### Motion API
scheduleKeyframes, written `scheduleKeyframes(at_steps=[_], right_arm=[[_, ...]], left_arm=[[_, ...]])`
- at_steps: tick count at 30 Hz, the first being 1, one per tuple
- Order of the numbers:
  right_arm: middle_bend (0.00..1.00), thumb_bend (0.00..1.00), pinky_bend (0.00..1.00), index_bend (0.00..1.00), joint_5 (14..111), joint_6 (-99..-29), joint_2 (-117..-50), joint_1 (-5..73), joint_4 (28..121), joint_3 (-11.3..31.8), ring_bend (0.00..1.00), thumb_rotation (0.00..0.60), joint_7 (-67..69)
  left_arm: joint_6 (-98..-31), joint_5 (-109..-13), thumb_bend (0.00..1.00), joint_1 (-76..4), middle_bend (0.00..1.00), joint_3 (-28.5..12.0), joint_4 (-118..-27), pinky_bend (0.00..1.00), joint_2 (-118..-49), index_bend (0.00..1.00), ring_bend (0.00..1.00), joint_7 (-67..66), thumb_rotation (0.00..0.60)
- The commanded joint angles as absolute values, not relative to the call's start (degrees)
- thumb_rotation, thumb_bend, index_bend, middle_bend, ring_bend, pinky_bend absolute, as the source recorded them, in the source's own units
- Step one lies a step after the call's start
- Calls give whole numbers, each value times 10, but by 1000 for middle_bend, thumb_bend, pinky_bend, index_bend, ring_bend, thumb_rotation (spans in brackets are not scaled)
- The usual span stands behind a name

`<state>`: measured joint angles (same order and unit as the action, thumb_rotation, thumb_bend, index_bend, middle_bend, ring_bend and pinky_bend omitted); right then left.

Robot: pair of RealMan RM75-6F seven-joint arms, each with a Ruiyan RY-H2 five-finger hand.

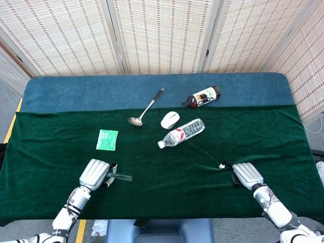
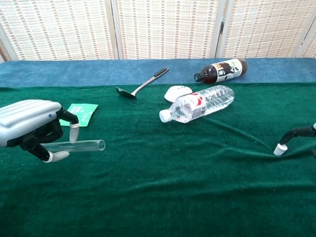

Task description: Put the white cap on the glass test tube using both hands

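the clear glass test tube (image 2: pixel 74 145) lies level in the left hand (image 2: pixel 30 127), a smooth silver-shelled hand with dark inner parts and pale fingertips; its fingers (image 2: pixel 74 132) are clamped on the tube's closed end, and the open mouth points toward the middle of the tabletop (image 2: pixel 163 187), held just above the cloth. in the head view the same tube (image 1: pixel 120 177) juts out from the left hand (image 1: pixel 94 173) near the front left edge. the small white cylindrical cap (image 2: pixel 280 148) sits at the far right, with a dark curved finger of the right hand (image 2: pixel 302 132) touching it; most of that hand is cut off by the frame there, and in the head view the right hand (image 1: pixel 246 173) shows its ribbed silver back with the cap (image 1: pixel 221 165) as a tiny white dot at its fingertip, so i cannot tell whether the fingers actually pinch it or only rest on it. the tabletop is draped in soft, napped dark green cloth with a teal band along the back edge. a wide stretch of bare green cloth lies between the 2 hands. further back lie a clear crinkled plastic water bottle (image 2: pixel 197 103) on its side, a dark brown glass-like bottle (image 2: pixel 220 70), a smooth white rounded object (image 2: pixel 177 92), a metal ladle with a dark handle (image 2: pixel 141 84) and a flat green packet (image 2: pixel 80 112), all well apart from both hands.
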<state>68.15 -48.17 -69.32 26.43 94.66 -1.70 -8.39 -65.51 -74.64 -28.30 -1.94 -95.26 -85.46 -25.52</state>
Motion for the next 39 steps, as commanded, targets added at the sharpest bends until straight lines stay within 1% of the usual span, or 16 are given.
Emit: scheduleKeyframes(at_steps=[1,7,12,13,14,15,17,19,21,25,30,32,34,35,37,39], right_arm=[[921,863,1000,190,689,-492,-691,261,951,-16,1000,600,-83],[921,863,1000,191,709,-521,-681,251,967,-14,1000,600,-78],[919,856,1000,191,727,-568,-681,237,969,-5,1000,600,-81],[913,803,1000,191,730,-586,-685,232,964,0,1000,600,-82],[907,699,1000,191,731,-600,-691,228,958,4,1000,600,-86],[901,568,1000,191,732,-611,-696,225,951,6,1000,600,-94],[903,394,1000,205,733,-630,-706,220,938,10,1000,600,-115],[908,299,1000,223,731,-637,-711,218,934,12,1000,600,-125],[913,260,1000,236,727,-635,-713,218,935,14,1000,600,-124],[933,253,1000,266,733,-628,-715,222,923,13,1000,600,-133],[972,237,1000,274,739,-627,-725,222,918,16,1000,599,-119],[990,236,1000,274,736,-624,-726,221,923,17,1000,545,-112],[1000,234,1000,274,734,-620,-724,221,928,18,1000,410,-103],[1000,233,1000,274,734,-618,-722,221,929,18,1000,374,-101],[1000,232,1000,274,736,-617,-720,221,928,17,1000,328,-101],[1000,232,1000,280,741,-621,-720,220,925,17,1000,316,-103]], left_arm=[[-656,-747,476,-282,982,-20,-953,864,-854,677,968,-254,600],[-655,-747,476,-282,982,-20,-954,864,-851,677,968,-253,600],[-655,-748,476,-282,982,-21,-954,864,-851,677,968,-251,600],[-655,-748,476,-282,982,-22,-954,864,-851,677,968,-250,600],[-655,-748,476,-282,981,-22,-954,864,-851,677,968,-249,600],[-655,-748,475,-282,982,-22,-954,864,-850,677,968,-249,600],[-654,-747,474,-282,982,-21,-954,864,-850,677,968,-249,600],[-654,-747,474,-281,982,-21,-954,864,-850,677,968,-250,600],[-654,-746,474,-281,982,-20,-955,864,-850,677,968,-251,600],[-655,-748,474,-280,981,-19,-957,864,-849,676,968,-252,600],[-656,-747,474,-279,982,-20,-961,864,-847,676,968,-253,600],[-657,-748,475,-279,982,-20,-962,864,-847,676,968,-253,600],[-657,-747,475,-278,982,-19,-962,864,-846,676,968,-254,600],[-657,-747,475,-278,982,-19,-962,864,-846,676,969,-255,600],[-656,-746,476,-278,982,-19,-962,864,-846,676,968,-255,600],[-656,-746,475,-278,982,-20,-963,864,-846,676,968,-255,600]])
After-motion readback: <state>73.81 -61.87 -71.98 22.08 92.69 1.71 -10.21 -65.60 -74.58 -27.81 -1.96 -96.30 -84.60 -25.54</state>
